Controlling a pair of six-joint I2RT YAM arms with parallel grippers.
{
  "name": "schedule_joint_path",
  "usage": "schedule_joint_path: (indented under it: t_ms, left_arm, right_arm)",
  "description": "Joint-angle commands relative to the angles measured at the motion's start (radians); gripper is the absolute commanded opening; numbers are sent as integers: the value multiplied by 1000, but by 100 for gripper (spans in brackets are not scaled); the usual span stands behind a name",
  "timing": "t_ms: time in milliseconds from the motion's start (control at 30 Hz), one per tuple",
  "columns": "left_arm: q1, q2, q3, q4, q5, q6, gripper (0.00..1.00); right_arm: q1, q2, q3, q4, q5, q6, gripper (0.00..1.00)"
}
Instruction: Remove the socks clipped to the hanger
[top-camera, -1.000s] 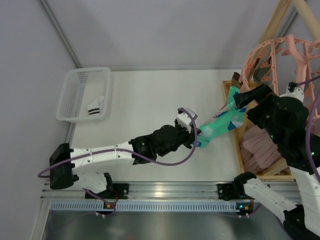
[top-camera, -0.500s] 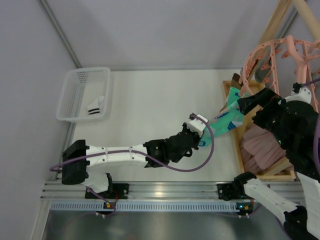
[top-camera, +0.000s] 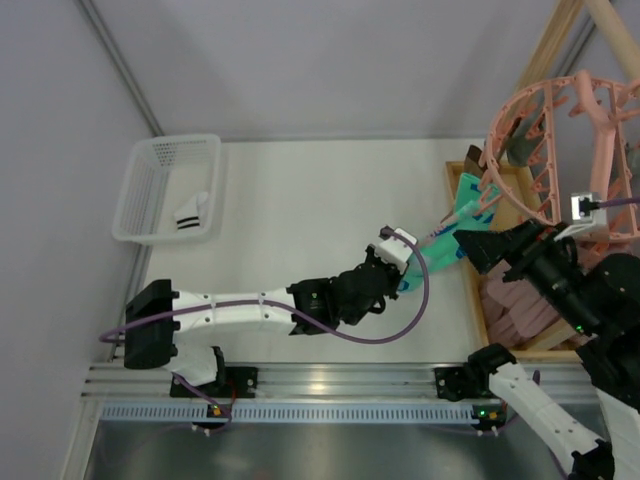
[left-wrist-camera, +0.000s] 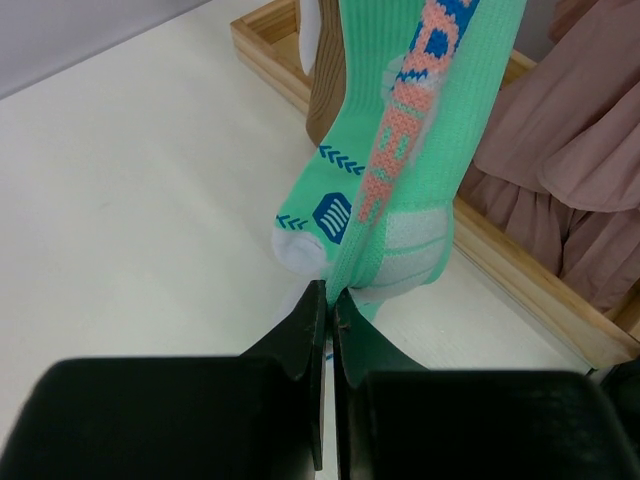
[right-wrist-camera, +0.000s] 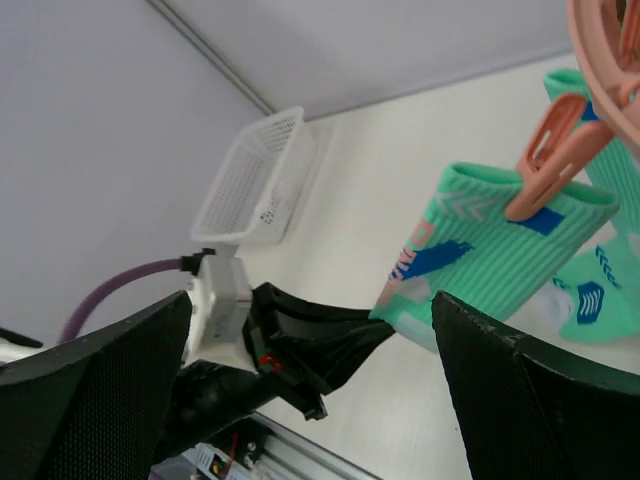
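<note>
Since a second ago my left arm has shifted only slightly towards the rack, while my right arm has drawn back and down from the hanger, which now swings free above it.

Far left, the basket (top-camera: 133, 205) sits on the worktop (top-camera: 300, 190) with one white striped sock (top-camera: 192, 214) inside. Next along, the left gripper (left-wrist-camera: 328, 296) has its jaws closed on a thin fold at the foot end of the mint sock (left-wrist-camera: 400, 150). That sock is stretched between the jaws and a pink clip (right-wrist-camera: 545, 160) that pinches its cuff, so it is not yet off the hanger (top-camera: 540, 130). The right gripper (top-camera: 478, 248) hovers just beside the sock with its jaws wide and nothing in them.

My worries:
- The left grip is on very little fabric. A firm pull could let it slip out and the sock spring back.
- Nothing steadies the hanger. I judge a pull to the left would drag the whole ring along instead of popping the clip.
- A second mint sock (left-wrist-camera: 330, 180) and a brown sock (left-wrist-camera: 325, 100) hang right behind. A swinging ring could tangle them or knock them against the wooden frame (top-camera: 478, 300).
- If the right jaws come back in on a moving clip, they may miss it.
</note>
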Motion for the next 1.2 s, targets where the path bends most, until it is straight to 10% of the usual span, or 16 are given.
schedule_joint_path:
  t_ms: [0,300,500,1167]
  left_arm:
    - [-10,-7,33,-11,-15,8,0]
    - [-17,0,43,-22,-47,15,0]
    - [-34,23,50,-24,-115,24,0]
    - [-65,132,110,-40,-293,18,0]
  right_arm:
    - [-6,-7,71,60,-60,-124,99]
    - [-4,87,208,-34,89,32,98]
    - [-6,360,450,-414,260,128,90]
    - [5,556,564,-649,642,294,81]
